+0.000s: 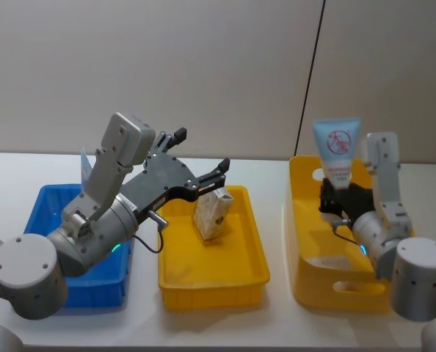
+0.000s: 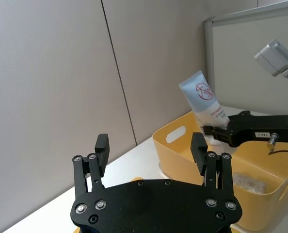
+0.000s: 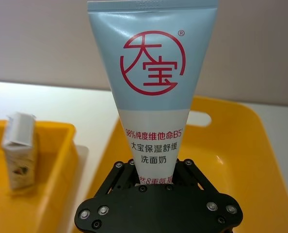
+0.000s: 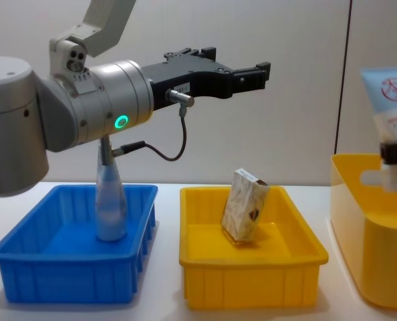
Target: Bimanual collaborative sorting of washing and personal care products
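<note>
My right gripper [image 1: 337, 192] is shut on the lower end of a pale blue-and-white tube [image 1: 337, 143] with a red round logo, holding it upright above the large yellow bin [image 1: 306, 242]. The right wrist view shows the tube [image 3: 153, 73] rising from between the fingers. A whitish patterned carton [image 1: 212, 213] stands tilted in the middle yellow tray [image 1: 211, 290]. My left gripper [image 1: 202, 150] hangs open and empty high above that tray's back edge. A second tube [image 4: 110, 200] stands upright in the blue bin [image 4: 65, 281].
The three containers stand in a row on the white table: blue bin left, yellow tray middle, large yellow bin right. A whitish patterned item [image 2: 248, 182] lies on the large bin's floor. A plain wall stands close behind.
</note>
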`<state>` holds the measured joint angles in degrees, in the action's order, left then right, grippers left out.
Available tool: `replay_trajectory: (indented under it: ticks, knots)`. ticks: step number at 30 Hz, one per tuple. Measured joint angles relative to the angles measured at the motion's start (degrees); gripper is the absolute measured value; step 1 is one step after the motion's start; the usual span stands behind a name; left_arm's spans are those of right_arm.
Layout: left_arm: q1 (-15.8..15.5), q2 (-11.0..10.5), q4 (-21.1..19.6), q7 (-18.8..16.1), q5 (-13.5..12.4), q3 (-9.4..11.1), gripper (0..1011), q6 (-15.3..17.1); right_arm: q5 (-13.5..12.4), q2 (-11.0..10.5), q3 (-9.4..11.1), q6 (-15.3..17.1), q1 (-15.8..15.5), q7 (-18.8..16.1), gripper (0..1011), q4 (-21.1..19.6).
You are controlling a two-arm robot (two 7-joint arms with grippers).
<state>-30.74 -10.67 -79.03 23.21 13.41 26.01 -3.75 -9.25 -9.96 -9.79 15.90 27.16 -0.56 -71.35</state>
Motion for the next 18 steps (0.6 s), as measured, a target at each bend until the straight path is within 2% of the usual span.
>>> replay_trajectory:
  ticks: [6,10,11,13,14,17,18]
  knots:
    - [0.00,0.00,-0.01,0.00,0.00,0.00,1001,0.00,0.49,-0.58,1.04,2.87,-0.81,1.42,184,-0.02]
    - [0.00,0.00,0.00,0.00,0.00,0.00,1001,0.00,0.78,-0.90,1.40,4.20,-1.10,1.78,264,-0.14]
    - [0.00,0.00,0.00,0.00,0.00,0.00,1001,0.00,0.90,-1.05,1.51,4.60,-1.23,1.84,330,-0.21]
    - [0.00,0.00,0.00,0.00,0.00,0.00,1001,0.00,0.96,-1.17,1.60,4.96,-1.33,1.85,368,-0.31]
    - [0.00,0.00,0.00,0.00,0.00,0.00,1001,0.00,1.05,-1.30,1.67,5.30,-1.41,1.85,444,-0.42]
    - [0.00,0.00,0.00,0.00,0.00,0.00,1001,0.00,1.20,-1.47,1.77,5.72,-1.56,1.84,504,-0.64]
    - [0.00,0.00,0.00,0.00,0.00,0.00,1001,0.00,1.30,-1.58,1.85,5.88,-1.66,1.82,566,-0.79]
